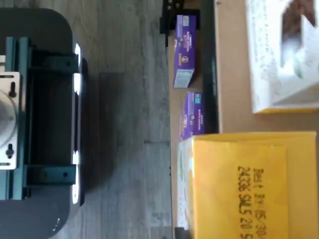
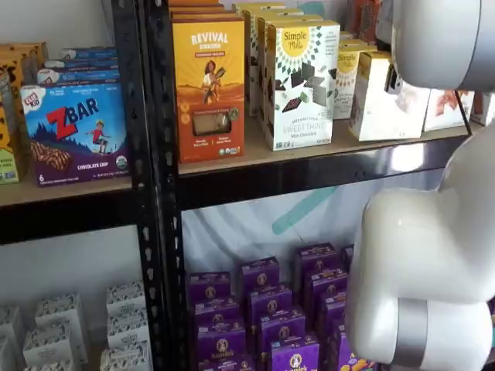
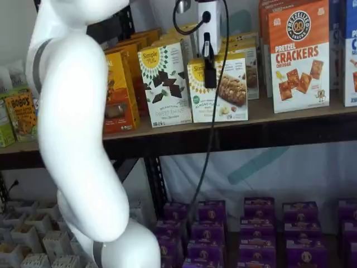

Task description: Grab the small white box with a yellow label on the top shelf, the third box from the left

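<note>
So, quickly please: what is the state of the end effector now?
End effector: cannot be told. Its black fingers hang in front of the small white box, seen with no clear view of the gap.

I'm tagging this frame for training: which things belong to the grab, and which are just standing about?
Part of the job:
small white box
top shelf
gripper, above the box's front; fingers side-on, gap unclear

Just standing about:
tall white cookie box
orange box
cracker box
purple boxes below
</note>
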Robot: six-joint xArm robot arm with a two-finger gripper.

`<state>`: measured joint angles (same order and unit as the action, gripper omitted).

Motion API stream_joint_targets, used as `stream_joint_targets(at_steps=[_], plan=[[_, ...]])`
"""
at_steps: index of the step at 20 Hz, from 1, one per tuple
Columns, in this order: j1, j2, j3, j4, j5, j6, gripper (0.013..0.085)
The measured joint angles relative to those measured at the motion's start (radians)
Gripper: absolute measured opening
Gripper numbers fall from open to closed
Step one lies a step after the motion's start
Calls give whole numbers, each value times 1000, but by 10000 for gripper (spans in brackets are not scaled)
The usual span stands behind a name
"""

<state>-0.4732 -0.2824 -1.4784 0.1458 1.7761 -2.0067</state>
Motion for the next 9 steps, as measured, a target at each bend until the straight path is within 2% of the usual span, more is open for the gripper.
stream_joint_targets(at_steps=[4,9], plan=[[-3,-67,51,-16,23,-5,370],[14,-180,152,-30,52,10,370]])
